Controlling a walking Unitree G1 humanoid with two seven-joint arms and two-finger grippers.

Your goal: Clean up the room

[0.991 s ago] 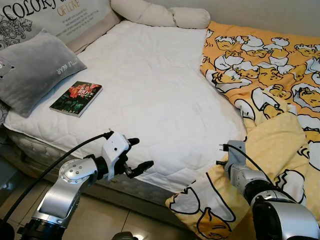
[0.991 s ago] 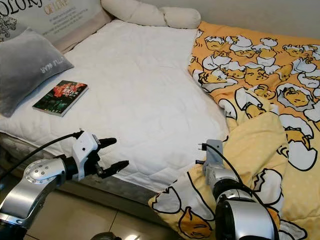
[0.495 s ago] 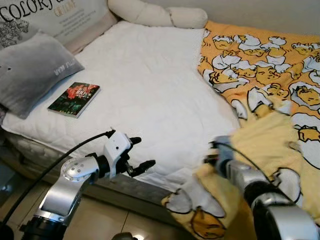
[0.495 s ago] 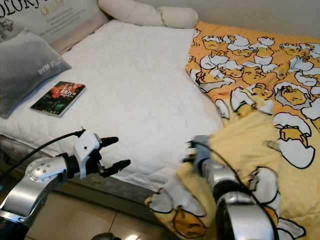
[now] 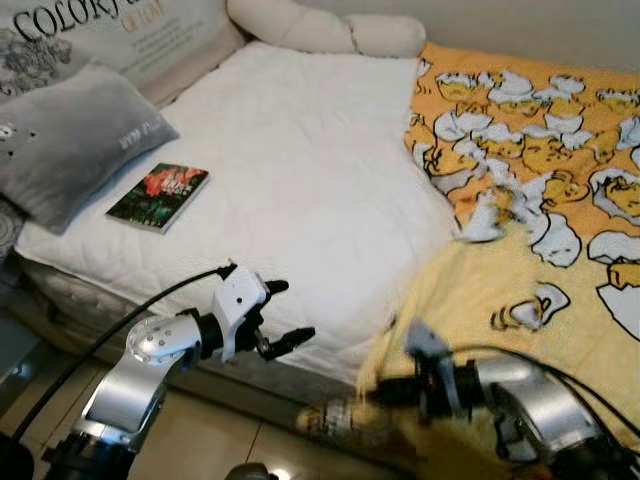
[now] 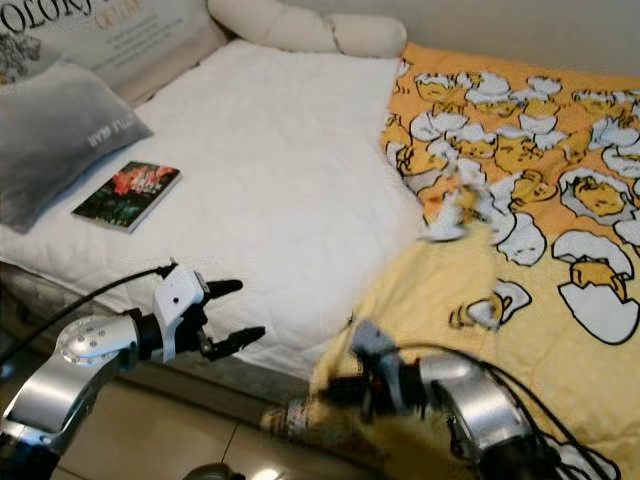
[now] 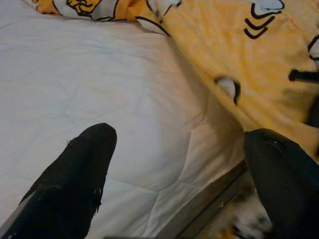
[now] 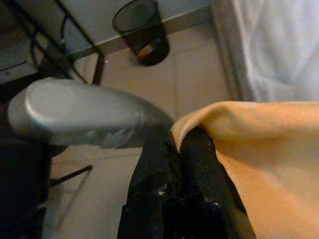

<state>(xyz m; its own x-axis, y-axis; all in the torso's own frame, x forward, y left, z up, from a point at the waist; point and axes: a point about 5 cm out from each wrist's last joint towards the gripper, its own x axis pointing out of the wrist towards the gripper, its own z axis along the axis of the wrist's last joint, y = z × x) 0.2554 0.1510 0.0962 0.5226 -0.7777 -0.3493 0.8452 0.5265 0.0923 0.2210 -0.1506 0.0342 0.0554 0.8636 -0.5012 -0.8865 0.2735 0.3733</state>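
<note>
At the far left we see a grey pillow [image 5: 75,140] leaning on a printed cushion [image 5: 120,40] at the head of the bed [image 5: 300,170]. Just right of the pillow a book [image 5: 158,196] lies flat on the white mattress cover, near the bed's near edge. At the far end of the bed a cream bolster [image 5: 325,30] lies along the wall.

Our left gripper [image 5: 282,314] hovers at the near edge of the mattress, left of centre, its two black fingers [image 7: 75,184] spread wide and holding nothing; in the left wrist view the white cover and the yellow blanket's edge lie between and beyond them.

To the right, a yellow blanket [image 5: 540,170] printed with egg cartoons covers the right part of the bed. Its near part is a paler yellow with egg cartoons on it too, and its near corner hangs off the bed's near edge toward the floor.

Our right gripper [image 8: 182,149] is low at that near edge, right of centre, blurred in the head views. In the right wrist view its fingers are pressed together on a fold of the blanket. Past them we see the tiled floor [image 8: 194,64], a black mesh bin [image 8: 141,30] standing on it, and the silver left arm [image 8: 79,112].
</note>
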